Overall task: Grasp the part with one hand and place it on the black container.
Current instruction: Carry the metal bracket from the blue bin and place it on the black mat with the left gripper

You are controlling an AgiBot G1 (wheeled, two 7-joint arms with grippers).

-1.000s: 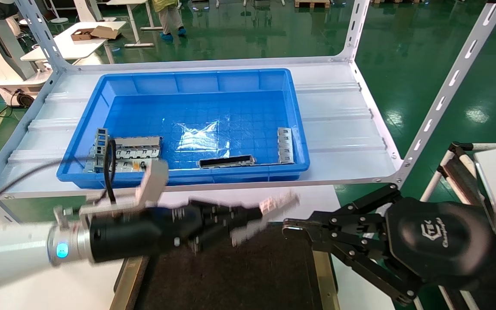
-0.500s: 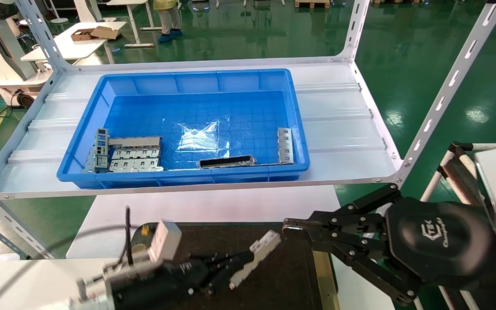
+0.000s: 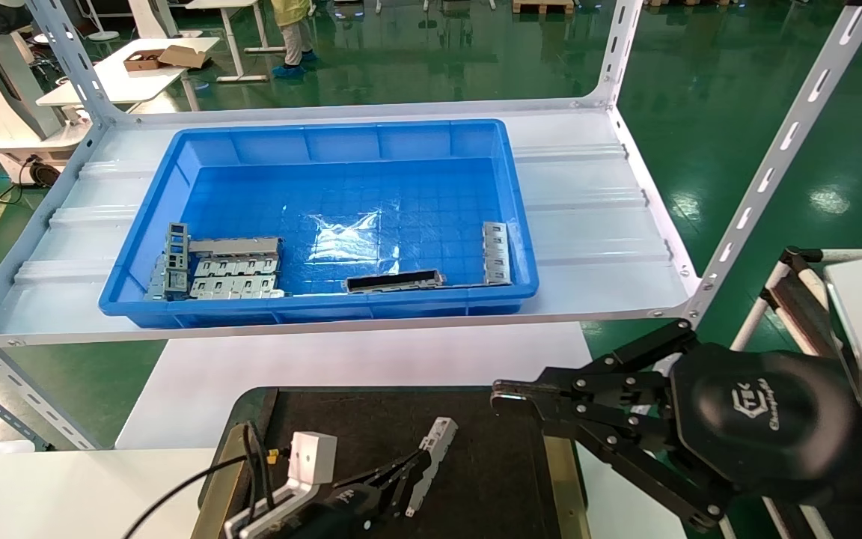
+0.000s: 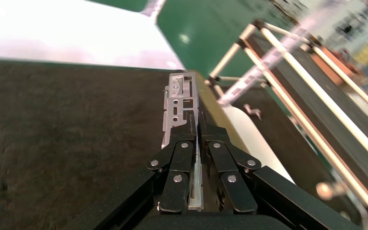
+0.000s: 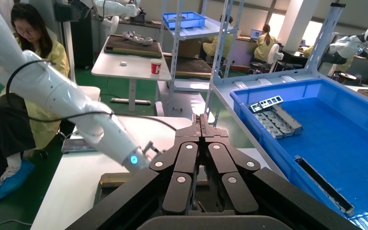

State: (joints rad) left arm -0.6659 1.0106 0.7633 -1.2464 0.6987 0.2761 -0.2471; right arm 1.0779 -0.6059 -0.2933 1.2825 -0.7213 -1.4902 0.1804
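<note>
clamping the part (image 3: 431, 453), left gripper (image 3: 408, 470) low over the black container (image 3: 491, 464)

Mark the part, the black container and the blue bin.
part (image 3: 431, 451), head view, middle of the bar.
black container (image 3: 491, 479), head view, bare felt surface.
blue bin (image 3: 341, 136), head view, far wall.

left tool (image 3: 408, 473) drawn back and lower, part (image 3: 428, 455) nearer black container (image 3: 491, 479)
</note>
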